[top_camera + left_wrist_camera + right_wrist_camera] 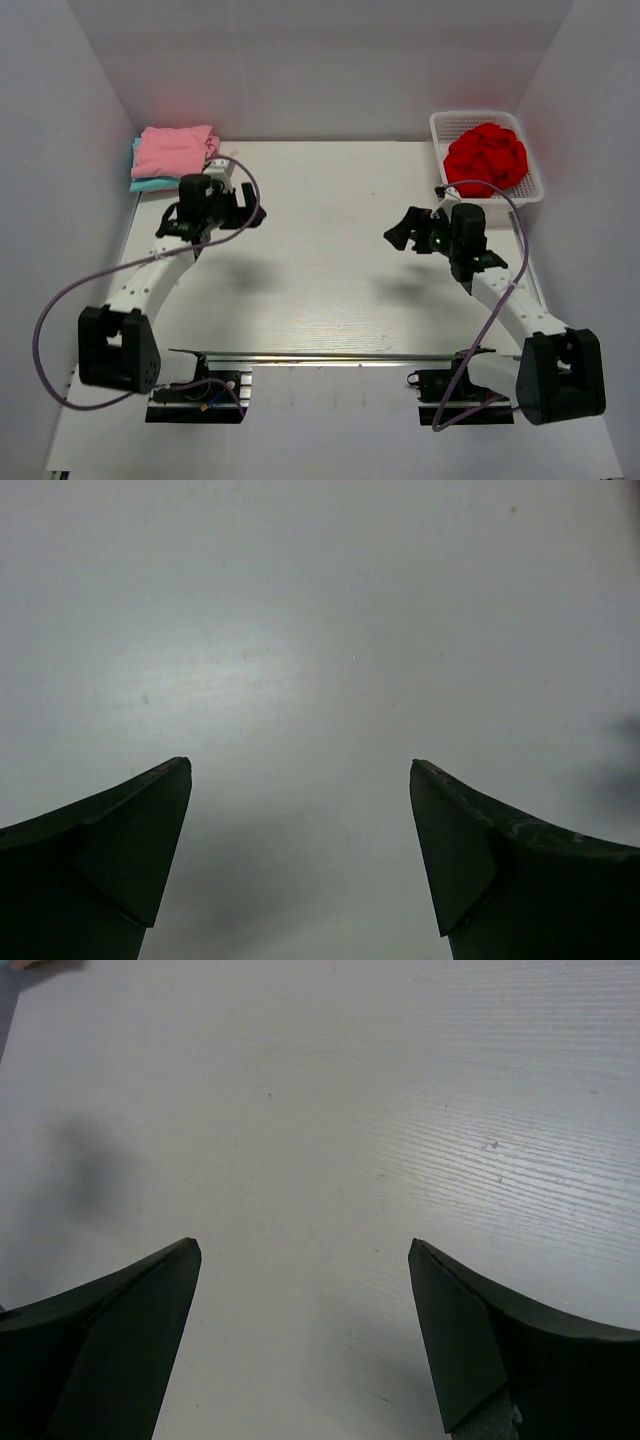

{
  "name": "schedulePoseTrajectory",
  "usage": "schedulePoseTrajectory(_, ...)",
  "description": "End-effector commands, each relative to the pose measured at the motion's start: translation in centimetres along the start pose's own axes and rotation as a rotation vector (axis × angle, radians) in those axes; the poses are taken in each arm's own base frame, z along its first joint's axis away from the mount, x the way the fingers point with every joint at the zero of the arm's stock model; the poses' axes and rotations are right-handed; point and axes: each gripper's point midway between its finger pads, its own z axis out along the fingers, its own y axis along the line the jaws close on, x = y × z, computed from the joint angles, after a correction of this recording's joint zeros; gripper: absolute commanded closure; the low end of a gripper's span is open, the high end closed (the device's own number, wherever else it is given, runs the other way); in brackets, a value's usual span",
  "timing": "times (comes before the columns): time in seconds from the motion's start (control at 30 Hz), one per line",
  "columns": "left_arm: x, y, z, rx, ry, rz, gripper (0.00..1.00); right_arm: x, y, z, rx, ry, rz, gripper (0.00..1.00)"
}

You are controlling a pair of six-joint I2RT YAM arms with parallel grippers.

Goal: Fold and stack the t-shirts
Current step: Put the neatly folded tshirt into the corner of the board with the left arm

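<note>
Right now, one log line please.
left gripper open, empty | right gripper open, empty | pink shirt folded on teal shirt | red shirt crumpled in basket

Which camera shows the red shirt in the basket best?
The top external view: the red shirt lies crumpled in the white basket at the far right corner. Both wrist views look down at the bare table and show none of it.

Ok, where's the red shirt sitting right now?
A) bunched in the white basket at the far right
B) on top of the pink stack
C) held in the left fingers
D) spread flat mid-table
A: the red shirt lies crumpled inside the white basket, while the left fingers and right fingers are open and empty.
</note>
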Motion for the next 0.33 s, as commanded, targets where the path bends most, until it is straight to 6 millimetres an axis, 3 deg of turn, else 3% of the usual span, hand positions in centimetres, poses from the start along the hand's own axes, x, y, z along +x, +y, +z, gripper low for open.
schedulePoseTrajectory(0.0,0.2,0.2,-3.7,-0.059,-0.080,-0.010,0.00,-1.9,0.8,-0.9,-0.030,-0.137,-0.036,0.10)
schedulePoseTrajectory(0.13,-1.2,-0.6,-7.5,-0.068,-0.174,0.034,0.00,-1.0,0.6,-1.4,-0.041,-0.182,-0.035,0.10)
schedulePoseTrajectory(0.3,-0.8,-2.6,-8.1,0.038,-0.219,0.061,0.00,-1.0,0.9,-1.9,-0.061,-0.213,-0.059,0.10)
